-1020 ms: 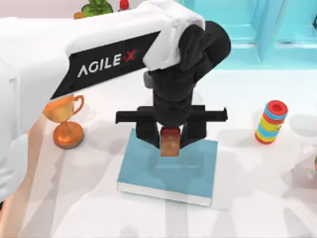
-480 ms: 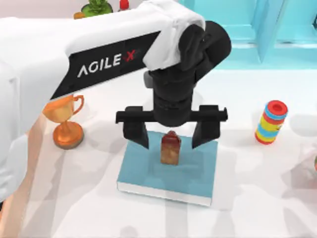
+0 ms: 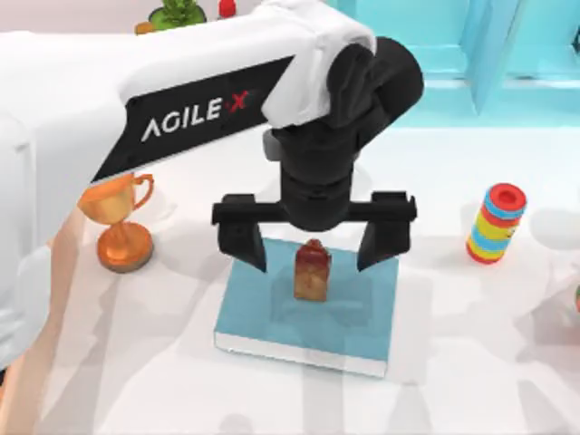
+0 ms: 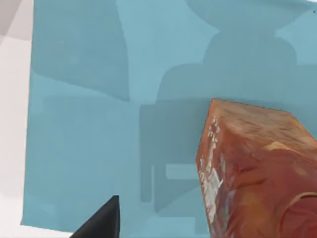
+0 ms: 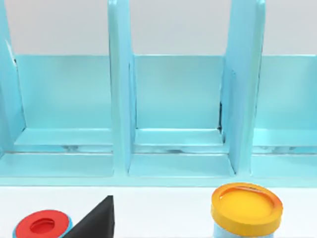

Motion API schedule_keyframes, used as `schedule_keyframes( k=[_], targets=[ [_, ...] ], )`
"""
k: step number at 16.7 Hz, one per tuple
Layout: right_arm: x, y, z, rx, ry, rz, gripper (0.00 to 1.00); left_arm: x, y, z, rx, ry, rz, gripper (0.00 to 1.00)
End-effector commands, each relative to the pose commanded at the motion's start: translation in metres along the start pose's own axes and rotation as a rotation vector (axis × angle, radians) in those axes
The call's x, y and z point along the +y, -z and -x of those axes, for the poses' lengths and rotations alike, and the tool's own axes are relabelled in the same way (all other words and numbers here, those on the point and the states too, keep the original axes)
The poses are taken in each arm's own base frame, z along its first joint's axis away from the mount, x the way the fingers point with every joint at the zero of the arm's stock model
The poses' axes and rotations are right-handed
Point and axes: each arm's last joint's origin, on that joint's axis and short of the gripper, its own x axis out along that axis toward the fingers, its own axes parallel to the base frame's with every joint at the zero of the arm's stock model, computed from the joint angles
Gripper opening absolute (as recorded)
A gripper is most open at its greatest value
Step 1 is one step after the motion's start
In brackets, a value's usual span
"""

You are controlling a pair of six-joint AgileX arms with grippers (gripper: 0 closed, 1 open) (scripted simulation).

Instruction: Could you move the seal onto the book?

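Observation:
The seal (image 3: 312, 270), a tan-orange block with a darker reddish top, stands upright on the teal-blue book (image 3: 272, 308) near the middle of the table. My left gripper (image 3: 312, 258) hangs over it, open, its black fingers (image 3: 245, 240) wide on either side and clear of the seal. In the left wrist view the seal (image 4: 257, 168) rests on the book cover (image 4: 89, 124), with one fingertip (image 4: 101, 220) off to its side. The right wrist view catches one dark fingertip (image 5: 96, 218) of my right arm's hand, facing the shelf with nothing held.
An orange-gold trophy (image 3: 122, 227) stands left of the book. A striped multicolour bottle (image 3: 497, 222) stands to its right. The light-blue shelf (image 3: 471, 54) runs along the back right. Before the shelf (image 5: 173, 99) are a yellow-lidded jar (image 5: 246, 206) and a red lid (image 5: 42, 224).
My left gripper has opened and let go of the seal, which now stands on the book. The fingers have spread wider.

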Motion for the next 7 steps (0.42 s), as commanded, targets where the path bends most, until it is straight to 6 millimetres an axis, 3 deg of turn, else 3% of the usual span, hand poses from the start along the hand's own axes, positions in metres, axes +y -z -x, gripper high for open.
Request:
schedule_keyframes(
  k=[7],
  targets=[
    [0.000, 0.000, 0.000, 0.000, 0.000, 0.000, 1.00, 0.000, 0.000, 0.029, 0.000, 0.000, 0.000, 1.00]
  ],
)
